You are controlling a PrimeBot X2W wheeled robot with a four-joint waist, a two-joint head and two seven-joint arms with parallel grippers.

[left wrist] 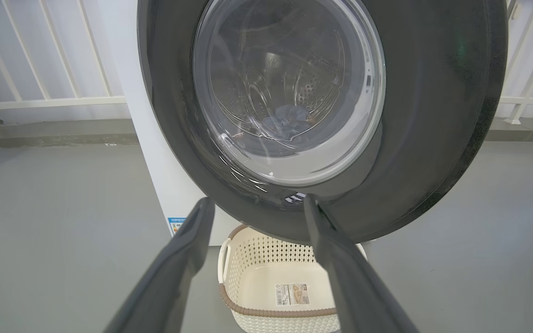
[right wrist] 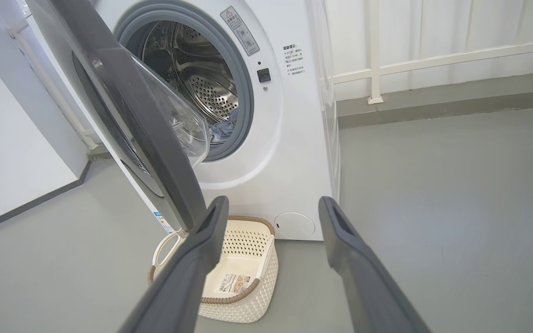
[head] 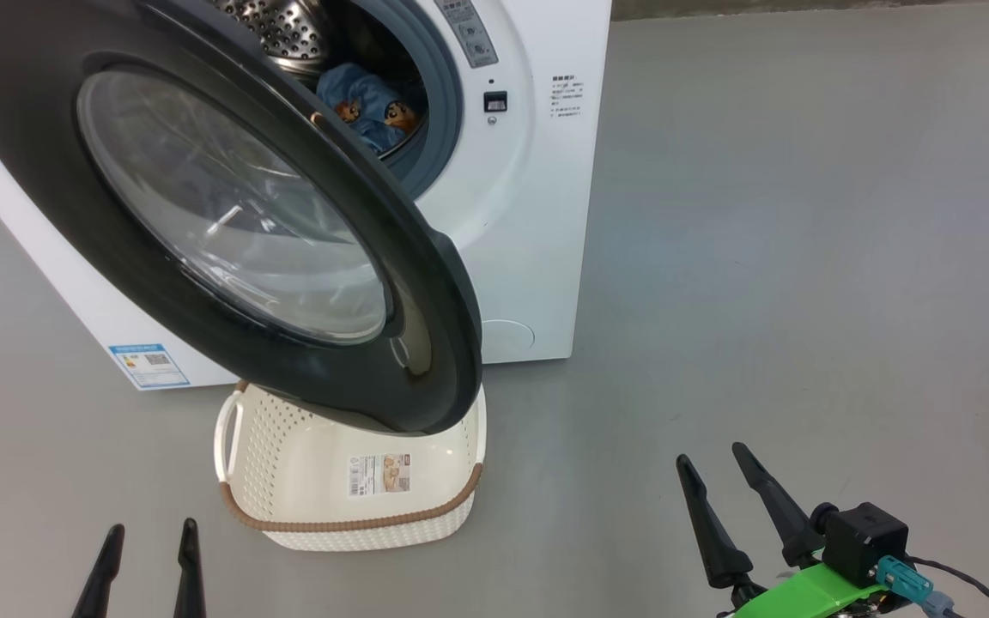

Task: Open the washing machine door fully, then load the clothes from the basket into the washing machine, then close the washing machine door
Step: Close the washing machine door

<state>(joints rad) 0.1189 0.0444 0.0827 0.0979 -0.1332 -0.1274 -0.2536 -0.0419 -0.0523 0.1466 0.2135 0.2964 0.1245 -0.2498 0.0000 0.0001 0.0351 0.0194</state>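
On the grey floor, the washing machine is standing with the clothes lying in its drum and the basket sitting bare beneath the half-open washing machine door. I'm judging loading done. My left gripper and right gripper are hanging spread, gripping nothing, so next I'm needing to push the door's rim shut.

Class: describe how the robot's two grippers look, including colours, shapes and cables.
The left gripper and right gripper each have two long, tapering dark fingers with pointed tips. Beside the right one: a bright green bracket, a black boxy module, a teal connector and a thin dark cable.
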